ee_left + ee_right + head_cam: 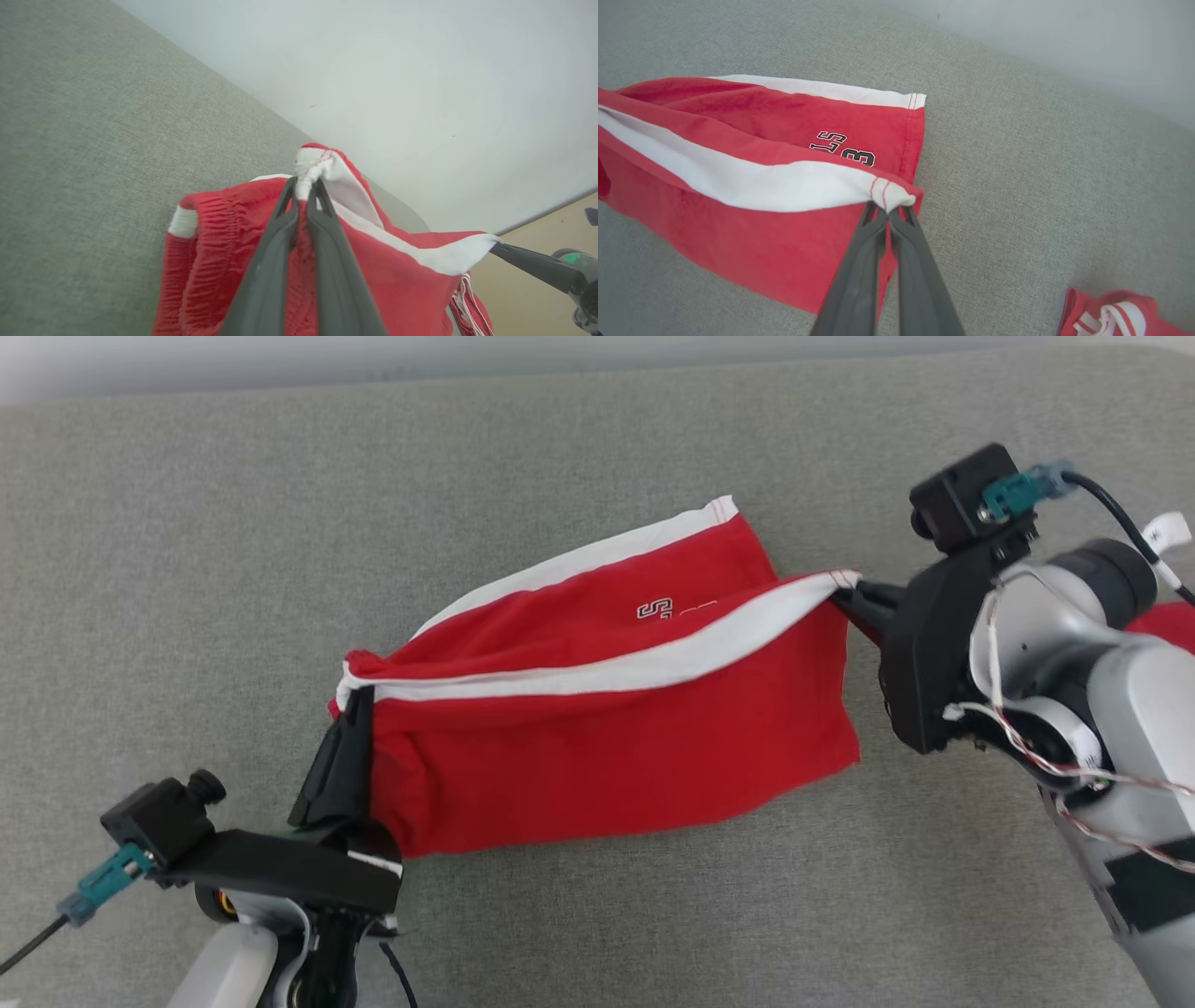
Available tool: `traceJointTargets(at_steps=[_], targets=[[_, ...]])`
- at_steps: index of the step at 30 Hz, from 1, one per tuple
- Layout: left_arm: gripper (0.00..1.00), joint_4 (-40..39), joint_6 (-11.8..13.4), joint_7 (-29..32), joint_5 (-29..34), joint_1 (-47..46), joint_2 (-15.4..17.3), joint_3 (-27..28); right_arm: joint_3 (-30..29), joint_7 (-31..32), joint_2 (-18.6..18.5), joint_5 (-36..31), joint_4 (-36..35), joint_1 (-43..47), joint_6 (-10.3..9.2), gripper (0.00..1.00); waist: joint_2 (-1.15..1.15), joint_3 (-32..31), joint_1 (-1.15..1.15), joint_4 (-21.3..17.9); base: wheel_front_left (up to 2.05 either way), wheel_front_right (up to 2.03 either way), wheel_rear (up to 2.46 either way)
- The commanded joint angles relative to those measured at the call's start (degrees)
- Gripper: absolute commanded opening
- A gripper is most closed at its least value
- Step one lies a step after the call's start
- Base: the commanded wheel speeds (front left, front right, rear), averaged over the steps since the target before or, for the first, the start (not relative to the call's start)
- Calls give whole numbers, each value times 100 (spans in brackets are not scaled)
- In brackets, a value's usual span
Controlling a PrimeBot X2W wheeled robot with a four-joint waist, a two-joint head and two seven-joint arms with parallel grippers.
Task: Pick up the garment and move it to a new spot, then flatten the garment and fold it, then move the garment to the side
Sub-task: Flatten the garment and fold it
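light: bright, even, diffuse | shadows: faint, soft | glare: pale washed-out upper backgrounds | wrist views: wide-angle distortion, slight softness

A garment (607, 747) is laid across the middle of a cushioned surface (187, 523), pinched at its left end by the left gripper (355, 705) and at its far right corner by the right gripper (840, 595), with a second garment (1111, 317) lying apart, further right.
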Motion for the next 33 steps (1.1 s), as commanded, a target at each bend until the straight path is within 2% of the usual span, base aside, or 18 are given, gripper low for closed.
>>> traceJointTargets(at_steps=[1,4,13,19,24,25,27,28,29,30,31,32,33], targets=[[0,37,32,-14,-23,-89,-30,19,44,-78,32,-95,96,-130,-15,0,-1,137,-1,81,0,0,0],[0,155,95,-33,35,-252,-96,13,146,-389,89,-315,592,-490,-16,0,-1,256,-1,134,0,0,0],[0,397,8,-94,4,-561,-260,41,109,-1337,528,-920,1843,-1258,-16,0,-1,474,-1,318,0,0,0],[0,544,-12,-111,57,-780,-332,41,258,-1619,747,-966,2439,-1603,-16,0,-1,536,-1,374,0,0,0],[0,720,-38,-145,116,-975,-402,20,493,-1825,718,-1070,2813,-1840,-16,0,-1,577,-1,415,0,0,0],[1,757,-39,-148,125,-1005,-416,16,550,-1848,696,-1084,2888,-1878,-16,0,-1,581,-1,424,0,0,0],[17,853,-26,-166,189,-1073,-427,-6,540,-1973,760,-1013,3019,-1911,-16,0,-1,583,-1,435,0,0,0],[17,889,-22,-174,203,-1093,-452,3,532,-2050,779,-1010,3074,-1940,-16,0,-1,580,-1,443,0,0,0],[20,922,-23,-187,235,-1101,-463,5,549,-2112,789,-1021,3136,-1968,-16,7,-1,574,-1,450,0,0,0],[38,965,-30,-195,257,-1096,-477,0,521,-2178,798,-1027,3227,-1986,-16,100,-1,561,-1,457,0,0,0],[93,1007,-25,-211,283,-1093,-499,8,486,-2257,813,-1036,3290,-1998,-16,100,-1,546,-1,462,0,0,0],[100,1034,-12,-225,339,-1097,-512,28,479,-2319,849,-1037,3360,-2010,-16,100,-1,528,-1,467,0,0,0],[100,1065,-10,-252,375,-1090,-527,56,464,-2361,892,-1014,3437,-2001,-16,100,-1,496,-1,472,0,0,0]])
